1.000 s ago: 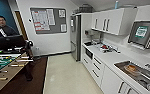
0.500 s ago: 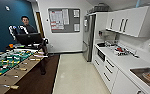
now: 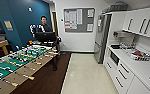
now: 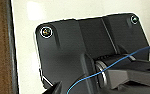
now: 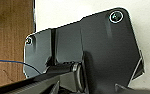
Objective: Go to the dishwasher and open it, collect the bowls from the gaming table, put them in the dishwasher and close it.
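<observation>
Gaming table (image 3: 13,66) at left, green field, rods with handles, wooden rim, fingers' state unclear.

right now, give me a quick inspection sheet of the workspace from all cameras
surface: pale floor along the counter, dark wood floor by the gaming table
job's things: gaming table at left, green field and rods; bowls too blurred to pick out; dishwasher not identified
clutter: items on the white counter, too blurred to name
hands: nothing seen
cables: thin blue cable across the left wrist view
surroundings: person behind a dark screen, noticeboard, steel fridge
</observation>
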Available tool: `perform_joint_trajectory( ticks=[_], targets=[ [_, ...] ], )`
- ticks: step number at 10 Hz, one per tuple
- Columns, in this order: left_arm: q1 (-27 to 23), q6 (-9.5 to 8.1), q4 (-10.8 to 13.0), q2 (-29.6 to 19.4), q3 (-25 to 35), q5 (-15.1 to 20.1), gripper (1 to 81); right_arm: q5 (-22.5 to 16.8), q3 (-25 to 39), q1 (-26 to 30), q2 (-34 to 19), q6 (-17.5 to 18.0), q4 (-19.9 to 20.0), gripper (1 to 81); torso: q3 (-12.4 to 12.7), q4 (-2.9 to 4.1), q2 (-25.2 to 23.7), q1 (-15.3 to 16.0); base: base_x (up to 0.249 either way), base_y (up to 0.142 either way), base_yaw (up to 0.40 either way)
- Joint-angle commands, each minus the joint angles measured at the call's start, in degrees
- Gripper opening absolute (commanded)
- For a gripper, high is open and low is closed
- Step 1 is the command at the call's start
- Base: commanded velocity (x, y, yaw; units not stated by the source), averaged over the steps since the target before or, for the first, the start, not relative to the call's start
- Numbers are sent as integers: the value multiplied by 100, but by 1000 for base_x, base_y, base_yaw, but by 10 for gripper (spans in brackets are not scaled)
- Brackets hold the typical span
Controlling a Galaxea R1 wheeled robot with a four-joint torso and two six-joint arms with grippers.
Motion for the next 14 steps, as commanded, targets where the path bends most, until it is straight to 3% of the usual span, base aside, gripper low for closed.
perform_joint_trajectory(
  ticks=[1,14],
  targets=[
    [-266,3,-59,-32,-4,328,811,-256,64,254,-38,-31,-151,811,0,0,0,0,0,0,365],
    [-265,20,-50,-76,-22,328,811,-256,38,271,15,-31,-292,811,0,0,0,0,0,0,365]
  ],
)
